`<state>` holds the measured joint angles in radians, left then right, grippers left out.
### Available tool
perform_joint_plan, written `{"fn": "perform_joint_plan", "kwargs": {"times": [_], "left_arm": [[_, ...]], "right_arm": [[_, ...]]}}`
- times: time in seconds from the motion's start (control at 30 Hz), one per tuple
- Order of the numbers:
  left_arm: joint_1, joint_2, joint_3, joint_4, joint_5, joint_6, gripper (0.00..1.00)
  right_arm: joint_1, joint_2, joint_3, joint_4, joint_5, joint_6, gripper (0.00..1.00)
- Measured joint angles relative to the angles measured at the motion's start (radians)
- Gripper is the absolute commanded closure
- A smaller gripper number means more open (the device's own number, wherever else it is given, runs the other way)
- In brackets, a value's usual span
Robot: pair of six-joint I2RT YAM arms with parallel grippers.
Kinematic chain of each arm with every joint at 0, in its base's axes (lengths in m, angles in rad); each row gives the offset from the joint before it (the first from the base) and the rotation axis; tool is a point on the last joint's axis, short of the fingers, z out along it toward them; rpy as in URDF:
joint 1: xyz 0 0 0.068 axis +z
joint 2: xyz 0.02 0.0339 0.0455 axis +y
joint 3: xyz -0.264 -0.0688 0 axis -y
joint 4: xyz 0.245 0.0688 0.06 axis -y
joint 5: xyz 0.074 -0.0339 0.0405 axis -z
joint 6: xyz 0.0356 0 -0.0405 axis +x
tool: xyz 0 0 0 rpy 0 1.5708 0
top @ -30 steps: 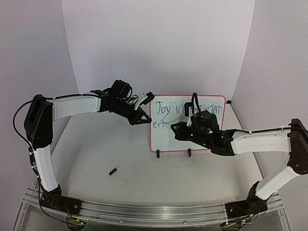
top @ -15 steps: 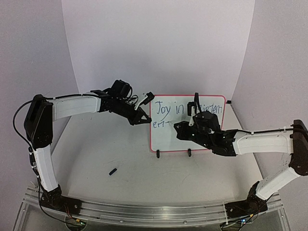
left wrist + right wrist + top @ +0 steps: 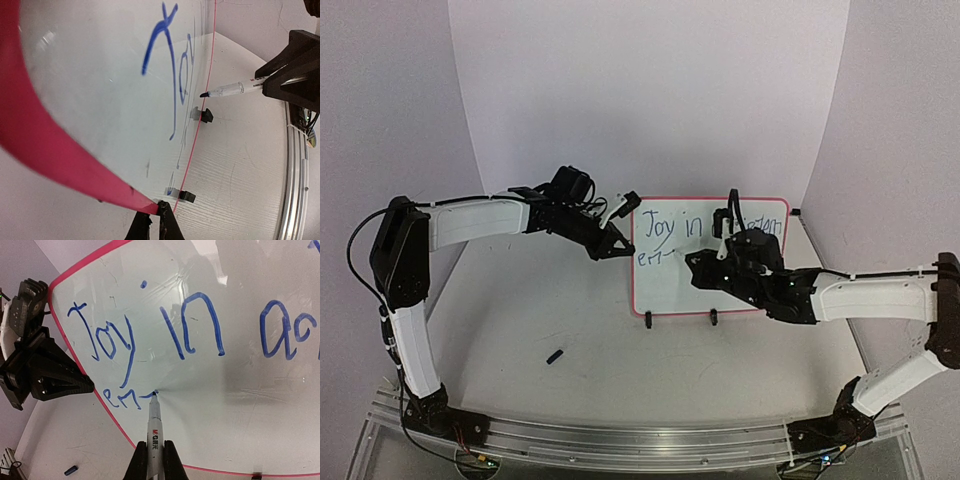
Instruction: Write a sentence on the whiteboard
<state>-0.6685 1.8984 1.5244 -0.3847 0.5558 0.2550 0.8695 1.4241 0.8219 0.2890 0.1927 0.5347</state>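
The whiteboard (image 3: pixel 670 285) stands upright on two black clip feet (image 3: pixel 648 321), its rim pink-red. The sentence (image 3: pixel 675 228) starts "Joy in" in blue, and a second line reads "em-". My left gripper (image 3: pixel 623 249) is shut on the board's left rim, which shows in the left wrist view (image 3: pixel 50 150) between my closed fingertips (image 3: pixel 172 226). My right gripper (image 3: pixel 154 460) is shut on a grey marker (image 3: pixel 154 432). The marker's blue tip touches the board at the end of the "em-" line (image 3: pixel 127 399). The marker also shows in the left wrist view (image 3: pixel 230 90).
A small dark marker cap (image 3: pixel 555 356) lies on the table at front left, and also shows in the right wrist view (image 3: pixel 70 470). White backdrop walls close in the back and sides. A metal rail (image 3: pixel 620 440) runs along the near edge.
My right gripper has shifted slightly right along the board with the marker, lengthening the dash after "em". The left arm and the board have not moved.
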Motion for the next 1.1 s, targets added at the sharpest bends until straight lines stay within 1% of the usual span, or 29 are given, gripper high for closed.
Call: {"fn": "perform_joint_plan", "kwargs": {"times": [0.27,0.57,1.1], "left_arm": [[0.0,0.0,0.0,0.0,0.0,0.0,1.0],[0.0,0.0,0.0,0.0,0.0,0.0,1.0],[0.0,0.0,0.0,0.0,-0.003,-0.001,1.0]], "right_arm": [[0.0,-0.027,0.002,0.0,-0.013,-0.029,1.0],[-0.001,0.025,0.054,0.003,-0.022,-0.054,1.0],[-0.008,0.045,0.051,0.002,-0.022,-0.021,1.0]]}}
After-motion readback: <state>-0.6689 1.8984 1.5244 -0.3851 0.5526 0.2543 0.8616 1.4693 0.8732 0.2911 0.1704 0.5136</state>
